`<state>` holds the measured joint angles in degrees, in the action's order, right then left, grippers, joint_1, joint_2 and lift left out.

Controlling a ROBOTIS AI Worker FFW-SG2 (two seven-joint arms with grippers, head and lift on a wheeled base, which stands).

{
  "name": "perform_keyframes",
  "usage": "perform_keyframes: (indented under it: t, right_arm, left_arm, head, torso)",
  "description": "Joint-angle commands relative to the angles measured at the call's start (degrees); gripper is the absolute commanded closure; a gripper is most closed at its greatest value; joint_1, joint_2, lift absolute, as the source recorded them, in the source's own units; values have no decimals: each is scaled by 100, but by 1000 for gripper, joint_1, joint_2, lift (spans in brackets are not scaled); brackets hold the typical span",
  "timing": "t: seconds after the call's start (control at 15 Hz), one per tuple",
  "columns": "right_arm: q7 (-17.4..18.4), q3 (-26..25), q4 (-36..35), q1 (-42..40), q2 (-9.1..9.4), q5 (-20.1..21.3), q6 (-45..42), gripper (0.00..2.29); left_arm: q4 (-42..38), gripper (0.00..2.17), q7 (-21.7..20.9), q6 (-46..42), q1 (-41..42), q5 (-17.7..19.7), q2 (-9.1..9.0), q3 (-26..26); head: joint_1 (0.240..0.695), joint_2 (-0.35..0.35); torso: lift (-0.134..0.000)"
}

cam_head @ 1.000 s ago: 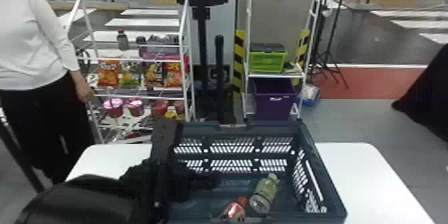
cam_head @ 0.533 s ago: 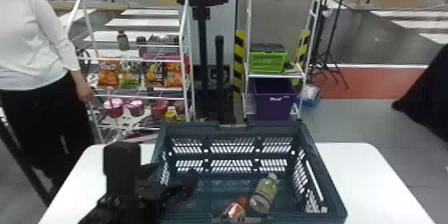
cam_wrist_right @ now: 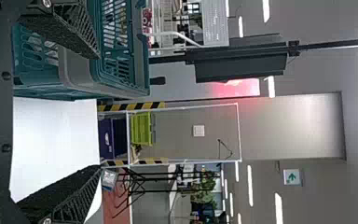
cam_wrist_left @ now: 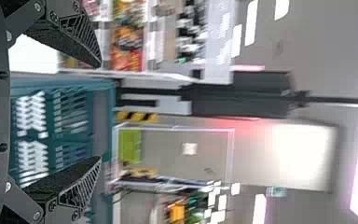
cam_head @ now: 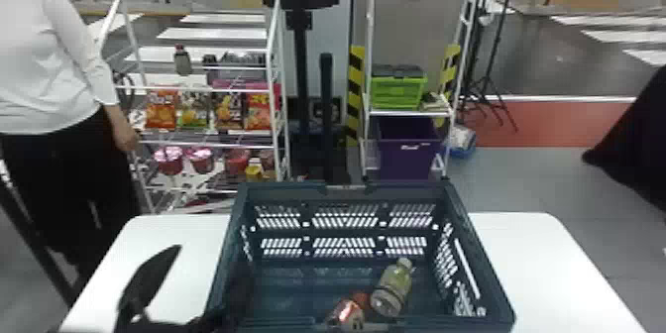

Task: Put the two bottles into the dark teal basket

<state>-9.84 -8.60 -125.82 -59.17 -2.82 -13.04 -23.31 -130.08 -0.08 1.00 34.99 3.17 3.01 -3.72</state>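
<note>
Nearest, in the left wrist view and at the lower left of the head view, the left claw (cam_head: 210, 260) with fingers wide apart, beside the left wall of the basket. In the right wrist view, also with fingers well spread, the right claw (cam_wrist_right: 98, 112), close to an outer side of the same basket. Under the basket, a white desk (cam_head: 545, 267). On it, upright and open at the top, the dark teal basket (cam_head: 483, 267) with slotted walls. Inside, near its front wall, the reddish-orange bottle (cam_head: 347, 312), partly hidden by this wall. Just beside, a little more far, the pale green bottle (cam_head: 394, 287), lying aslant with the cap toward the back.

Behind the desk, on the left white rack (cam_head: 282, 124), cups with pink lids (cam_head: 168, 158), above them snack bags (cam_head: 161, 109), and higher a small bottle (cam_head: 183, 61). On the right white rack (cam_head: 369, 34), a purple bin (cam_head: 406, 156) below a lime-green crate (cam_head: 396, 94) with a dark lid.
</note>
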Motion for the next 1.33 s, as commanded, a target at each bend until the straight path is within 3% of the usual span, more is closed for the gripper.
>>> perform_keyframes:
  t: [0.0, 0.07, 0.4, 0.93, 1.27]
  right_arm:
    - [0, 43, -144, 37, 1, 29, 200, 39]
    - [0, 69, -179, 55, -8, 47, 323, 39]
    - [-150, 253, -153, 99, 1, 144, 446, 39]
    - [-159, 500, -83, 37, 27, 240, 253, 39]
    - [-159, 728, -74, 28, 27, 574, 270, 39]
  left_arm:
    - [466, 191, 456, -2336, 623, 52, 429, -235]
    - [545, 191, 597, -2564, 843, 52, 508, -243]
    - [1239, 191, 649, -3654, 1388, -36, 482, -235]
    - [1415, 181, 869, -3830, 1625, -194, 473, -463]
    - [1476, 181, 948, -3777, 1643, -238, 517, -525]
  head:
    - [499, 0]
    - [499, 0]
    - [499, 0]
    - [499, 0]
    - [499, 0]
  torso:
    - [0]
    - [0]
    - [0]
    - [0]
    - [0]
